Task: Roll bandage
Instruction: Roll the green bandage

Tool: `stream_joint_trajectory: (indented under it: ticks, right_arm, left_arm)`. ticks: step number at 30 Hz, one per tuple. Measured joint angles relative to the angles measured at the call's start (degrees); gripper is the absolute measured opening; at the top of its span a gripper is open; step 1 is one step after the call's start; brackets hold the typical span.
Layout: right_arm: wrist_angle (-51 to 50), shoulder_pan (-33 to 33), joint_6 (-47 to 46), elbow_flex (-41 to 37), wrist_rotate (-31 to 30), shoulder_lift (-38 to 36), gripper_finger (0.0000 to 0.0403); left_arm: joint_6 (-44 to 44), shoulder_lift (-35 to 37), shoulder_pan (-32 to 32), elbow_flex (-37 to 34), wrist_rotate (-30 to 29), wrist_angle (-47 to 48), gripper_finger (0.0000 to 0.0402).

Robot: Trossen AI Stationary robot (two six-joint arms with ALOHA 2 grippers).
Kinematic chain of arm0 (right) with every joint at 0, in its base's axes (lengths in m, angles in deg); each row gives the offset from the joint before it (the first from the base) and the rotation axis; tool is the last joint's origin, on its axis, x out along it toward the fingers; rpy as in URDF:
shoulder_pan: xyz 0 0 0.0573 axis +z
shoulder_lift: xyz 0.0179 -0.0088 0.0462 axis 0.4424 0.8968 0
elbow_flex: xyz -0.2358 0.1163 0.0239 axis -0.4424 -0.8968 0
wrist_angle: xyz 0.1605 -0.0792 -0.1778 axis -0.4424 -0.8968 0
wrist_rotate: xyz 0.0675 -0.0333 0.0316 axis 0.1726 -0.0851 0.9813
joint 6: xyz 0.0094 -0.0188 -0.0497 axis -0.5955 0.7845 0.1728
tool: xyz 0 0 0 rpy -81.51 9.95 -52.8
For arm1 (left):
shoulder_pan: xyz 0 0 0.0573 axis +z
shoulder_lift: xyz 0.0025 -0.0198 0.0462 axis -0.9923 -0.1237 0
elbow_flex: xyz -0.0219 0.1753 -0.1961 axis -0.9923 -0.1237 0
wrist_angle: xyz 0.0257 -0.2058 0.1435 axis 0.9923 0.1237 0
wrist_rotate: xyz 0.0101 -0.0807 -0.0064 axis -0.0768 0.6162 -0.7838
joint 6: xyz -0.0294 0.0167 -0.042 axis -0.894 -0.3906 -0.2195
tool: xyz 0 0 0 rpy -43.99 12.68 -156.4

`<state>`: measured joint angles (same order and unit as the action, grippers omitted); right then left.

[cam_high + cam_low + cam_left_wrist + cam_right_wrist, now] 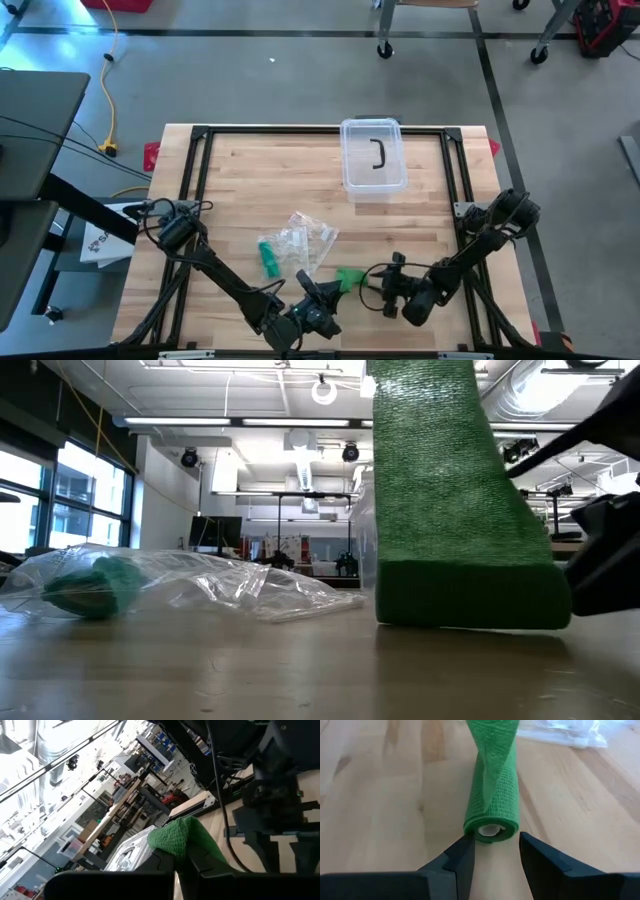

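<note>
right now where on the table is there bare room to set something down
Bare wood lies left of the clear lidded box, up to the table's left frame rail, and between the box and the plastic bags. The near edge is crowded: left gripper, green bandage, right gripper.

A pale wooden bench (pixel 250 180) edged by a black metal frame (pixel 300 131) stands on a grey concrete floor (pixel 250 70). A yellow cable (pixel 108 90) trails across the floor beside it. Tall windows (pixel 45 510) line one wall. Fluorescent tube lights (pixel 240 422) and white ducts run under the open ceiling, with shelving far back.
</note>
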<state>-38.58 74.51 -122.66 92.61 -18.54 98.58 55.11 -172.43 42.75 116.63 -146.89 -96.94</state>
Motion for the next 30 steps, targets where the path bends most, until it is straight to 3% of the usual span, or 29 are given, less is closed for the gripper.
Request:
stream_joint_trajectory:
  ticks: [13,17,24,30]
  right_arm:
    - [-2.33,-1.73,3.01,0.0,1.38,-0.01,0.0144]
    - [-2.83,-1.62,1.72,0.0,4.1,-0.03,0.0144]
    - [-3.55,1.42,-5.29,0.07,6.89,-0.45,0.0144]
    - [-4.56,5.42,-9.01,0.07,8.37,-3.23,0.0144]
  left_arm:
    - [-1.12,0.0,-0.48,0.01,1.21,0.0,0.0]
    - [-7.54,0.0,-1.26,0.01,9.5,0.34,0.0]
    - [-27.86,0.0,-0.72,0.0,28.73,11.78,0.0]
    - [-32.44,0.0,0.56,0.02,32.1,15.55,0.0]
